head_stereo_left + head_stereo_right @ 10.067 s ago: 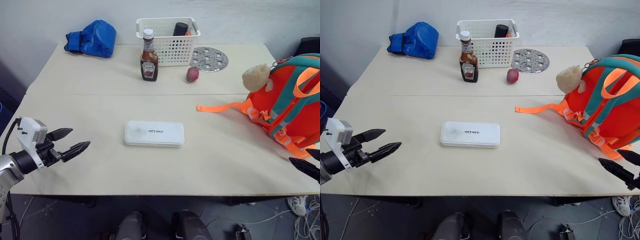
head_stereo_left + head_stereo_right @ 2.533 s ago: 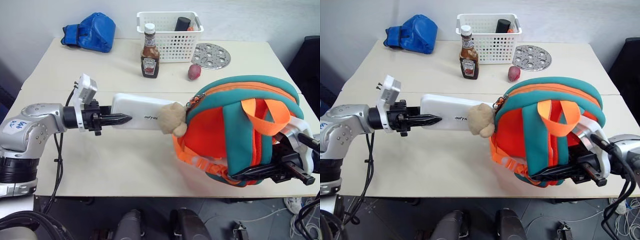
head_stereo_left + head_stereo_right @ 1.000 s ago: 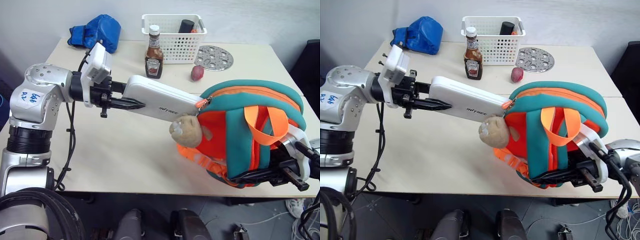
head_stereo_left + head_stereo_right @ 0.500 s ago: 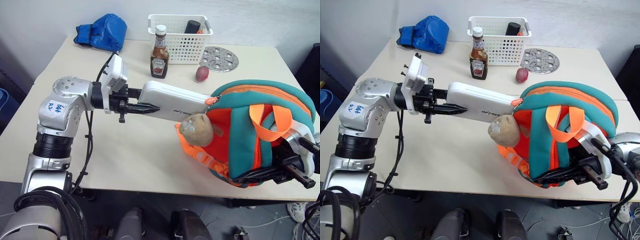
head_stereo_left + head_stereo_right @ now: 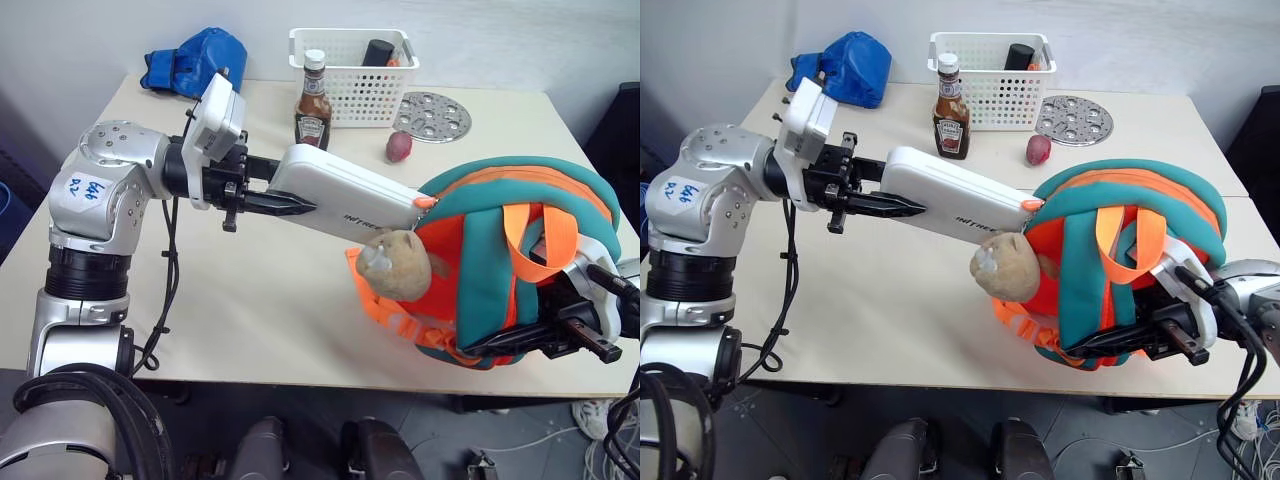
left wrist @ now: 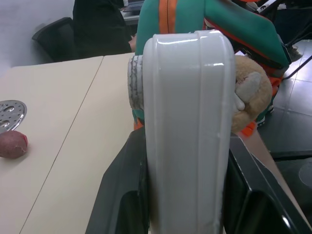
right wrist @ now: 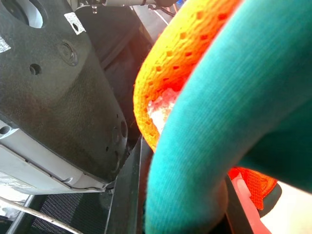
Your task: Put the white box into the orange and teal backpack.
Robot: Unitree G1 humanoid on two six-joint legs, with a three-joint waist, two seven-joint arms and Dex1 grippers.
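Moved: box (image 5: 350, 200) nose since a second ago now at backpack (image 5: 500, 260) mouth | left gripper (image 5: 290, 205) clamps box's near end, long axis aimed into opening | right gripper (image 5: 520, 340) pinches backpack strap, off table.

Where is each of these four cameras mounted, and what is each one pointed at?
Left eye and right eye views: on the head, looking down over the table; both arms show; shared are the white box and the orange and teal backpack.
Left wrist view: on the left wrist, looking along the left gripper and the box toward the backpack.
Right wrist view: on the right wrist, right gripper clamped on a teal strap.
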